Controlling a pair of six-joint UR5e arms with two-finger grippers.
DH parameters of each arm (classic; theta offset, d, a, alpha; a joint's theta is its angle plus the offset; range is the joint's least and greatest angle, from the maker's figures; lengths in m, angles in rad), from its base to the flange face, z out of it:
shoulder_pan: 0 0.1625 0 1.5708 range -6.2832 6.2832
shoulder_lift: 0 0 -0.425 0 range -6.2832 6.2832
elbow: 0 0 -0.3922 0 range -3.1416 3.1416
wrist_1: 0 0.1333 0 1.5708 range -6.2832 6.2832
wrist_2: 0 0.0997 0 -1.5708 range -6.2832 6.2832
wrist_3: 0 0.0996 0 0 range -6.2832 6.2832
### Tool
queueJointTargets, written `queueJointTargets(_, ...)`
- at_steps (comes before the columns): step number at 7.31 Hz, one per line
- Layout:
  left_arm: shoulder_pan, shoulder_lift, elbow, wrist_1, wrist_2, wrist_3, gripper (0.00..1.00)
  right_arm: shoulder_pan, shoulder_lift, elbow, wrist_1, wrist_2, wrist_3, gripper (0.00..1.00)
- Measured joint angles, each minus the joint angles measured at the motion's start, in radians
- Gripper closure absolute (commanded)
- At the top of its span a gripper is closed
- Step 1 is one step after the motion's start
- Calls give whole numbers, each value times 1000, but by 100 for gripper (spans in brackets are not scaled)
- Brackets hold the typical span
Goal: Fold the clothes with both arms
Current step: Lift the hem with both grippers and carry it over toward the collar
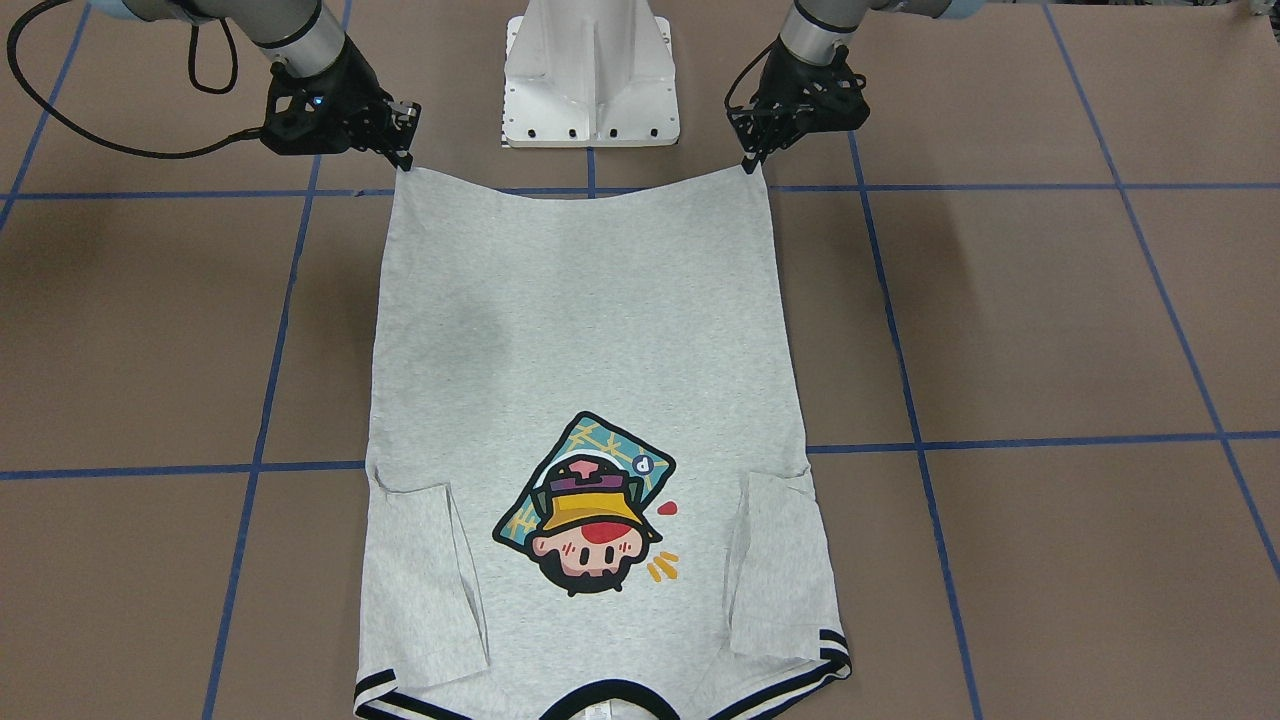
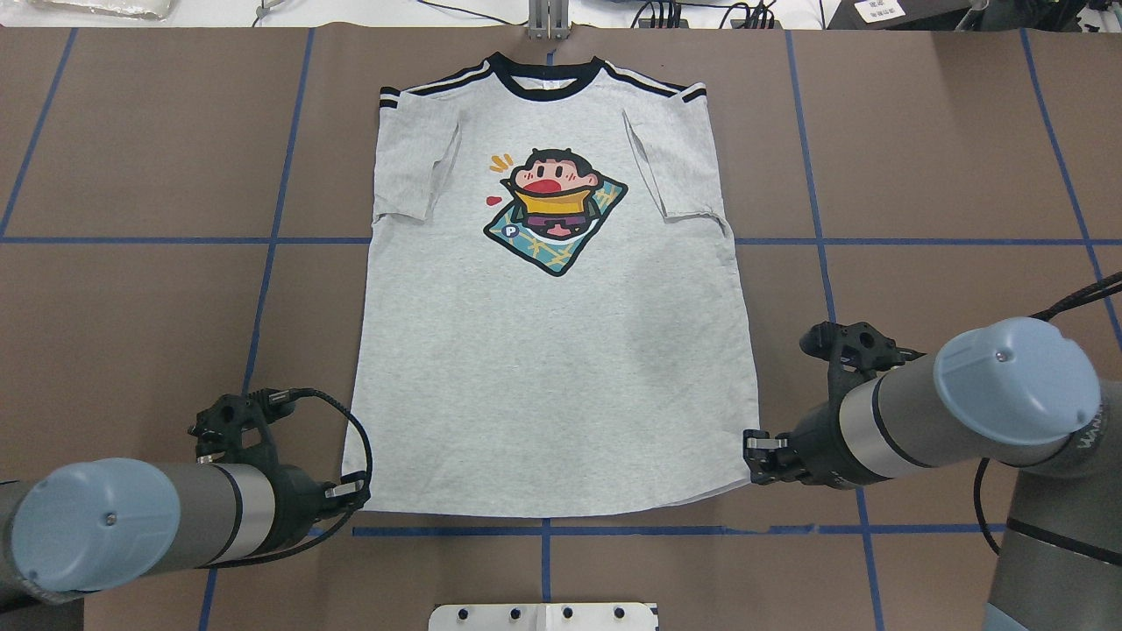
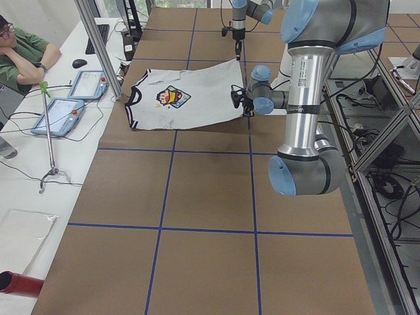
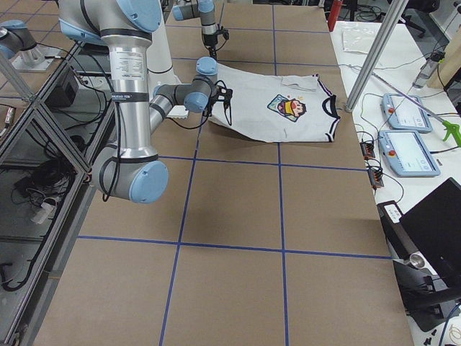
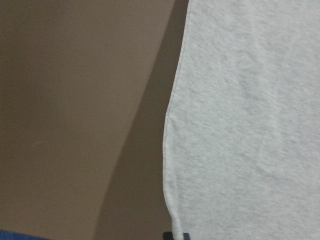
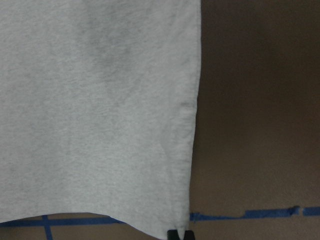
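The clothes are one light grey T-shirt [image 2: 543, 350] lying print side up, collar far from the robot, both sleeves folded inward over its front. In the overhead view my left gripper [image 2: 355, 498] is shut on the near left hem corner and my right gripper [image 2: 752, 457] is shut on the near right hem corner. From the front camera the T-shirt [image 1: 590, 330] hem sags between the left gripper [image 1: 750, 165] and right gripper [image 1: 405, 160]. Both wrist views show the hem edge held slightly above the table, with a shadow under it.
The white pedestal [image 1: 590, 80] stands just behind the hem, between the arms. Blue tape lines [image 2: 263, 241] grid the brown table. A person [image 3: 20, 56] sits at a side bench with tablets [image 3: 62, 108] beyond the collar end.
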Motion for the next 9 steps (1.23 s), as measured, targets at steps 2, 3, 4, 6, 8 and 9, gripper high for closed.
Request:
queueJointTargets(2,87,14,-78,17,-16,-46,100,-8,-87,64,-1,135,0,100)
queueJointTargets(3,136,15,-126,48,-20,-60,100,-32,-132,107,-1,171,0,100)
queueJointTargets(4,176,16,-169,90,-24,-71,100,-50,-167,147,-1,200,0,100)
queueJointTargets(6,202,36,-216,135,-36,-77,100,-61,-190,183,-1,230,0,100)
queueJointTargets(8,190,36,-230,140,-40,-77,100,-32,-168,166,-1,228,-8,100)
queueJointTargets(9,162,22,-230,139,-41,-72,100,9,-129,136,-1,224,-13,100)
